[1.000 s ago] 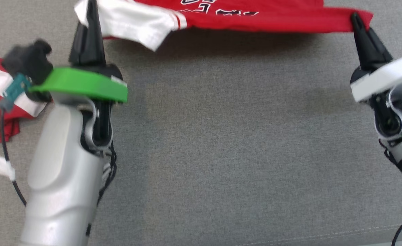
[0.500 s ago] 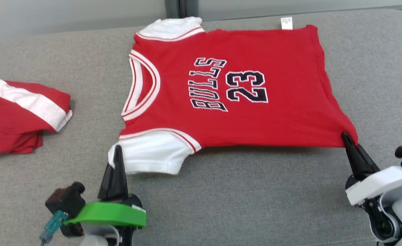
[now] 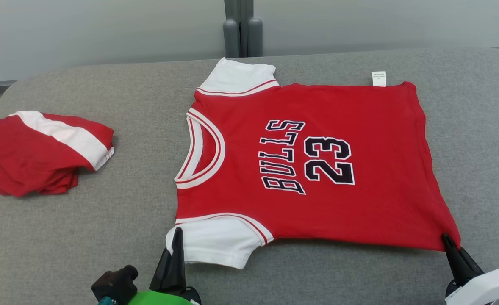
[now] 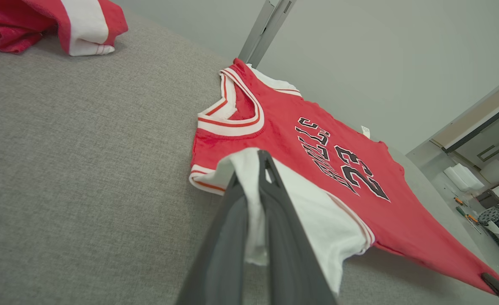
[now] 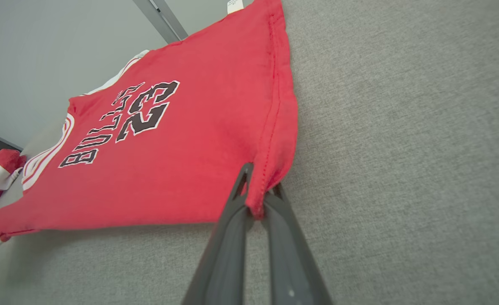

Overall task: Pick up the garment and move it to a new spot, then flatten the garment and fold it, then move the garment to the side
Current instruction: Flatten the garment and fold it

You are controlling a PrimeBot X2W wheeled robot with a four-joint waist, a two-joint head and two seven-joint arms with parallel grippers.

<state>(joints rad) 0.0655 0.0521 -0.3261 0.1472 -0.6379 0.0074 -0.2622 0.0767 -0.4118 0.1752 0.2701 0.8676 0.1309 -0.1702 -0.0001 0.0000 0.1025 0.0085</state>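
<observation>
Surface: grey woven worktop [image 3: 105, 237] with rounded far corners and no visible creases. A pale grey wall [image 3: 105, 34] stands behind it, with a grey post [image 3: 241, 29] at the middle of the far edge. In the left wrist view a side room [image 4: 486, 140] opens past the worktop's end; the items in it are too small to identify.

Jersey [image 3: 381, 203]: red, spread print-up in the middle of the worktop, reading "BULLS 23". The collar [image 3: 203, 156] points to the robot's left and the hem to its right. The far white sleeve [image 3: 237, 78] lies just before the post. A white tag [image 3: 379, 79] sticks out at the far hem corner.

Left jaws: dark fingers [image 4: 232, 237] together, clamped on the near white sleeve [image 3: 220, 243], with cloth pinched between them.

Right jaws: fingers [image 5: 228, 237] together, clamped on the near hem corner [image 5: 260, 199]. The near edge between the two grips is raised slightly, with shadow beneath it; the rest rests on the worktop.

Second red-and-white garment [image 3: 29, 156]: bunched at the left end of the worktop, well apart from the jersey.
</observation>
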